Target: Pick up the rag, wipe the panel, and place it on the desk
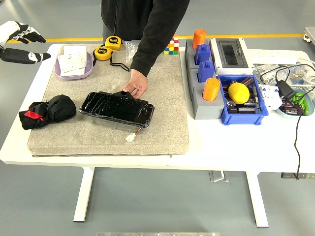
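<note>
- Left hand (22,43), upper left of frame: hovered over the table's (147,157) far-left corner, fingers spread and relaxed, holding nothing. White and black segments visible.
- Right hand: none seen anywhere in the frame.
- Purple tray (74,71), just right of the left hand: sat on the mat's upper-left corner w/ white cards inside.
- Rag (49,111), left-centre: black, bunched up, a bit of red at its left end; lay on the left edge of the mat, well below the left hand and apart from it.
- Grey mat (162,128): covered the left and middle of the table.
- Panel (116,107), centre of frame: glossy black, long, flat on the mat, tilted slightly down to the right; short wires w/ a white plug (130,137) stuck out at its lower right edge.
- Person's hand (135,86), just above the panel: fingertips touched the panel's upper edge; dark sleeve came down from the top of the frame.
- Two yellow tape measures (107,48), upper centre-left, beside the tray.
- Coloured cube (172,46), upper centre, at the mat's far edge.
- Grey holder (202,101), right of the mat: carried orange and blue pieces.
- Blue bin (243,110), right-centre: held a yellow object and small parts.
- Cables and a black plug (285,88), far right.
</note>
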